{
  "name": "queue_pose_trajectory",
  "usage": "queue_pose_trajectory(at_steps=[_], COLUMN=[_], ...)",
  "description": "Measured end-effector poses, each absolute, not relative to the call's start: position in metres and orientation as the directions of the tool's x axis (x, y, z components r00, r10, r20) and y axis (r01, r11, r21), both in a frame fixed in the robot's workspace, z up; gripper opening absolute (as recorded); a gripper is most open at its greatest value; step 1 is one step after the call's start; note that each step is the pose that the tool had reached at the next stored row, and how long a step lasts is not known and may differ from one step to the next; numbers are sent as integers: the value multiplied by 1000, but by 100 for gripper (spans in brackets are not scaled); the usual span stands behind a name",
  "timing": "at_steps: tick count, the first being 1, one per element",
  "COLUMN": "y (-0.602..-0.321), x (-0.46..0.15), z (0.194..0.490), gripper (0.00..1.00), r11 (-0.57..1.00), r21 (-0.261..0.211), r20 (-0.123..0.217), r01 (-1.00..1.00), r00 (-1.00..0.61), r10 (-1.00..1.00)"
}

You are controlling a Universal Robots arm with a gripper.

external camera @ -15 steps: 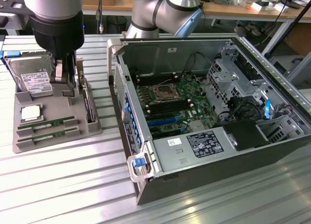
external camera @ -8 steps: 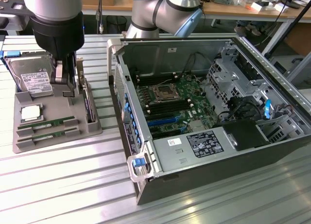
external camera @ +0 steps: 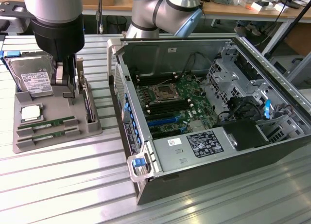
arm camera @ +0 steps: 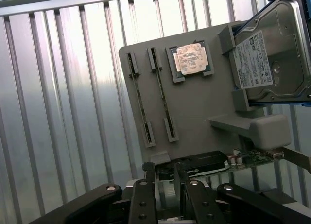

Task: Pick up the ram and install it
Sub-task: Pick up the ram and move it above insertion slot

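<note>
Two ram sticks, thin and green, stand on edge in slots of a grey holder tray: one ram behind the other ram. In the wrist view they appear edge-on as two thin strips, one ram beside the other ram. My gripper hangs over the tray's back part, between the hard drive and the expansion card, apart from both sticks. Its black fingers stand open with nothing between them, and the gripper is above the card's end of the tray.
The tray also holds a silver hard drive, a CPU chip and an expansion card on edge. An open computer case lies on the exterior view's right, its motherboard showing dark memory slots by the CPU socket.
</note>
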State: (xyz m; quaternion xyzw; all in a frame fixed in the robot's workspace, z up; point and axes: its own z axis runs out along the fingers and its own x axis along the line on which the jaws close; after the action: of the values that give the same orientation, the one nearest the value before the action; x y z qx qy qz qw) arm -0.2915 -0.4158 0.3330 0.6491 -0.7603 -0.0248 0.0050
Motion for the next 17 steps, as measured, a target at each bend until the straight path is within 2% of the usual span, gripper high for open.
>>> queue_pose_trajectory(at_steps=[17], y=[-416], x=[-292], z=[325], gripper=[30], r11=[156], r21=[44], r20=[-24], r01=[-987], r00=[-157], r10=[-987])
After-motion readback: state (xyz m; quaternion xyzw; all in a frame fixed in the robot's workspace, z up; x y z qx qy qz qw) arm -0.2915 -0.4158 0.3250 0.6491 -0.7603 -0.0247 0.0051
